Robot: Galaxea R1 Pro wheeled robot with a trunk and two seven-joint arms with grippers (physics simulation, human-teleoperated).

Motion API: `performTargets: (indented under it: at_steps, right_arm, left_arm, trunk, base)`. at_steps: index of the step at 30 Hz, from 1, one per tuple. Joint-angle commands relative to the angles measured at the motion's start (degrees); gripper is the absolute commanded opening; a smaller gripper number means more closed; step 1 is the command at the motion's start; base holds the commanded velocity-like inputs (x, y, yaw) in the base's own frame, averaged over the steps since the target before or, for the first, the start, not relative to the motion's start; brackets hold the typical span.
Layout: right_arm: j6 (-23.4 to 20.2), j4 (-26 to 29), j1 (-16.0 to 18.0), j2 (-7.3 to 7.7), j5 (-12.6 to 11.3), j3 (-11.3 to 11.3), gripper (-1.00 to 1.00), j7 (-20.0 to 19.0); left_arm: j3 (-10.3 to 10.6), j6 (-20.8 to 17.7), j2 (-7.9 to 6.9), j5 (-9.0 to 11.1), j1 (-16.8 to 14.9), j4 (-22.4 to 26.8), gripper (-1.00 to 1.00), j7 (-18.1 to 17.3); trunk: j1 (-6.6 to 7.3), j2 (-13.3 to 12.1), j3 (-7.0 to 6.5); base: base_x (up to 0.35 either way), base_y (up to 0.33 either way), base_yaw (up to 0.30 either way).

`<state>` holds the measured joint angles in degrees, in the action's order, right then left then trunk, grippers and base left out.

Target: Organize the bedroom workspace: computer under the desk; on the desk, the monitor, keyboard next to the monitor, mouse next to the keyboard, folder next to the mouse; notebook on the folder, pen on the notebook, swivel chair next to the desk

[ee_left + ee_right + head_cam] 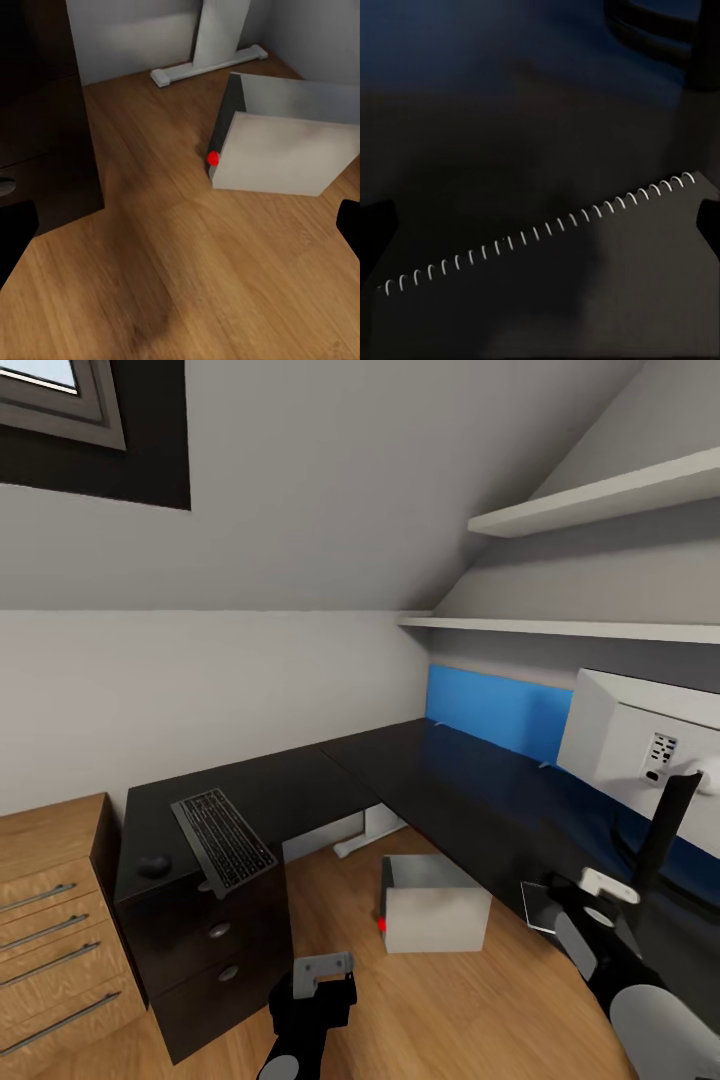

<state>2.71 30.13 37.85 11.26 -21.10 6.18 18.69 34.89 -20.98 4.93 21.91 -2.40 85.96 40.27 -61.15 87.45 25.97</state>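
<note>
A light wood drawer unit (50, 920) is cut off at the left edge. Beside it, on the black desk (300, 780), a mouse (154, 865) and a keyboard (222, 839) are seen, the keyboard's long axis running away from the robot, its near end overhanging. The left gripper (322, 972) is held low over the floor, its fingers apart, with the computer (434, 905) just ahead. The right gripper (590, 900) is mostly hidden; its fingers are spread over a spiral-bound notebook (585, 292). The monitor (640, 745) is cut off at right
</note>
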Motion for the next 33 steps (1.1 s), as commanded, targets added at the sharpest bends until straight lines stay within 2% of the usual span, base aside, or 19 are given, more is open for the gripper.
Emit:
performTargets:
  at_steps: [1, 3, 9, 19, 33]
  right_arm:
    - [0.31, 0.23, 0.00, -0.33, -0.57, -0.07, 1.00, 0.11]
    - [0.42, 0.58, -0.04, -0.78, -0.52, -0.04, 1.00, 0.12]
    - [0.51, 0.71, -0.05, -0.89, -0.44, -0.03, 1.00, 0.27]
    - [0.62, 0.68, -0.05, -0.89, -0.44, -0.03, 1.00, 0.29]
    - [0.63, 0.69, -0.05, -0.89, -0.44, -0.03, 1.00, 0.32]
  left_arm:
    - [0.09, -0.20, -0.01, 0.33, -0.06, 0.04, 1.00, 0.42]
    - [0.09, -0.20, -0.01, 0.33, -0.06, 0.04, 1.00, 0.42]
    - [0.06, -0.20, -0.01, 0.33, -0.06, 0.01, 1.00, 0.42]
    - [0.08, -0.20, -0.01, 0.33, -0.06, -0.11, 1.00, 0.39]
    - [0.09, -0.20, -0.01, 0.30, -0.06, -0.19, 1.00, 0.42]
  trunk:
    - [0.00, 0.04, 0.07]
    - [0.00, 0.04, 0.07]
    - [0.00, 0.04, 0.05]
    - [0.00, 0.04, -0.18]
    - [0.00, 0.04, -0.19]
  base:
    - [0.000, 0.000, 0.000]
    - [0.000, 0.000, 0.000]
    - [0.006, 0.005, -0.016]
    - [0.139, 0.116, -0.154]
    - [0.012, 0.010, -0.013]
